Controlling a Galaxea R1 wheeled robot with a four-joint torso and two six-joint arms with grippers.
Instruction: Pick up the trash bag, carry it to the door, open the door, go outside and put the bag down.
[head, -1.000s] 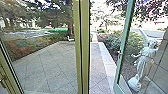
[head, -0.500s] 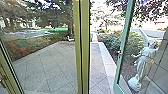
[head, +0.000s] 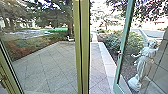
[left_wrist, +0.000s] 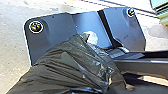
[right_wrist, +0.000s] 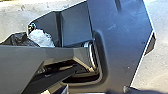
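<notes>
While the green-framed glass door (head: 124, 32) stands open ahead, the black, shiny plastic trash bag (left_wrist: 72, 62) is close by my left wrist, so my left claw is the nearer one; from my right wrist I see dark plastic only beyond my own jointed bar. I can't tell whether my left claw is spread, pressed together or pinching the bag, nor how my right claw stands. The gap I need lies between that door and the upright yellow-green post (head: 85, 47), with pale square paving (head: 96, 65) beyond. I judge the bag could brush the post if I drift left. Its dark skin hides any contents; a crumpled whitish lump (left_wrist: 91, 38) shows beside its upper folds, in or behind I can't say.
</notes>
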